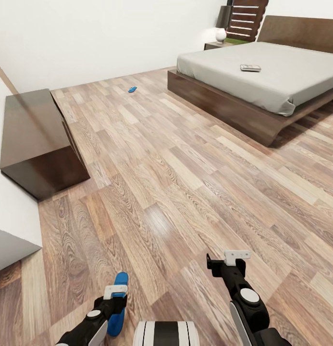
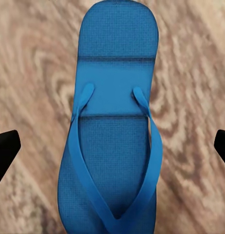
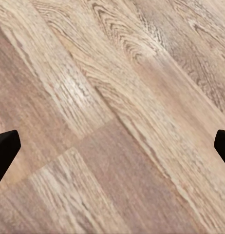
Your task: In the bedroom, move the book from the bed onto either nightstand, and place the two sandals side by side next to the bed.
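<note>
1. My left gripper [image 2: 112, 146] hangs spread wide above a flat bright-blue sandal with thong straps [image 2: 112, 122]; the black fingers [image 2: 5, 148] flank it without touching.
2. My right gripper [image 3: 112, 146] is equally wide over bare wood-plank floor [image 1: 185, 182].
3. White walls; a dark-brown low cabinet [image 1: 36, 139] stands at the left.
4. The second blue sandal [image 1: 132, 89] lies far off on the floor, near the dark-framed platform bed with grey mattress [image 1: 277, 77].
5. A small thin book [image 1: 250, 68] lies on the mattress.

Both pincers [image 1: 116, 291] [image 1: 237, 257] wide open, floorward.
</note>
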### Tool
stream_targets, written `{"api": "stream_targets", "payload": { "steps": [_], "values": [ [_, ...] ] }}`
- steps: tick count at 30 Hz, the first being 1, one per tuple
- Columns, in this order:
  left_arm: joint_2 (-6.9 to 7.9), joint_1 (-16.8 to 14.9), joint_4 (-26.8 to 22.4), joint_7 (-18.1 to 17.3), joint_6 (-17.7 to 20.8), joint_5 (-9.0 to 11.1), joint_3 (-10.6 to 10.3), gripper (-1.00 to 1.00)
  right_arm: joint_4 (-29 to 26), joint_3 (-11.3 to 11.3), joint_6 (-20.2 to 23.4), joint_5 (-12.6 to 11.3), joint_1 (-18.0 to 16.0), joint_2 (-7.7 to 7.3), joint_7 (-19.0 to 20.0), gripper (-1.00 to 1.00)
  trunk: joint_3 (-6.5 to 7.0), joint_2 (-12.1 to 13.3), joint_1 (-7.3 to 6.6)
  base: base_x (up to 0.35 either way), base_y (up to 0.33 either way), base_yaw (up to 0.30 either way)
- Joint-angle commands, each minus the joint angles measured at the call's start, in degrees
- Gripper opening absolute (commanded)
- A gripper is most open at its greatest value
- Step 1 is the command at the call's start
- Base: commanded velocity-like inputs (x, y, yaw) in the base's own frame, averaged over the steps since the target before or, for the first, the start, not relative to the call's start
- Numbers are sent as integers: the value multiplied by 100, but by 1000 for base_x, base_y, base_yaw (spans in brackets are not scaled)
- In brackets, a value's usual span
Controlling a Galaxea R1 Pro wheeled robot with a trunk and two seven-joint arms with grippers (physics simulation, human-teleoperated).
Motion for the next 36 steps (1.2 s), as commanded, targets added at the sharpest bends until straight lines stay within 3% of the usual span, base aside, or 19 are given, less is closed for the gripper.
{"api": "stream_targets", "payload": {
  "steps": [1,6,13,36],
  "values": [
    [3,-4,2,37,-21,58,-49,100,-6,9,34,-1,-2,-1,-32,100,-3,-1,-1,0,0,0],
    [3,-5,1,37,-23,58,-49,100,-6,13,34,-1,1,-1,-32,100,-3,-1,-1,0,0,0],
    [3,-6,0,37,-24,58,-47,100,-6,18,34,-1,2,1,-32,100,-159,-11,17,0,0,0],
    [3,-7,0,37,-25,58,-45,100,-6,20,34,-1,11,0,-32,100,-159,-11,17,0,0,0]
  ]
}}
